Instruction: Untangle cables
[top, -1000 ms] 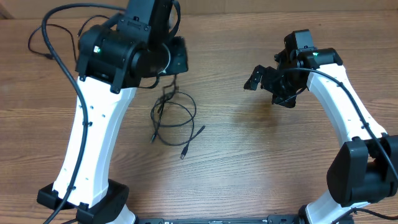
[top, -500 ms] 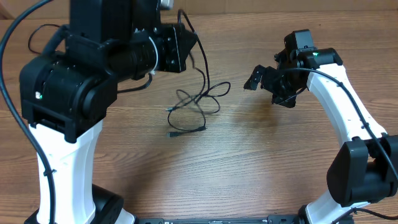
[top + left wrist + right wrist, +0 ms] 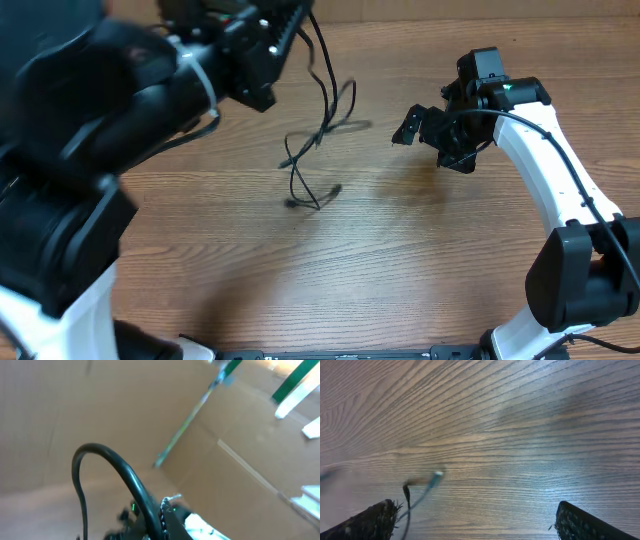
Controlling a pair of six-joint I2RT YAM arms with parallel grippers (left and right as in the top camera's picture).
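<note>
1. Left fingers (image 3: 285,25), high up near the overhead camera (blurred there), are closed on the cables (image 3: 320,135) at their top end.
2. The cables hang below those fingers in a loose tangle over the tabletop (image 3: 400,260).
3. Right fingers (image 3: 430,138), beside the tangle, are spread wide and hold nothing.

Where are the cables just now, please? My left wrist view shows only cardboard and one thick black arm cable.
Observer: In the overhead view, the cables hang as a tangled loop from the left claw.
Operator: Thank you. Is the right claw touching them?
Observer: No. The right claw stands apart from them with its jaws wide open.
Operator: Can its camera see them at all?
Observer: Yes. The right wrist view catches one thin strand ending in a blurred plug tip over the wood.
</note>
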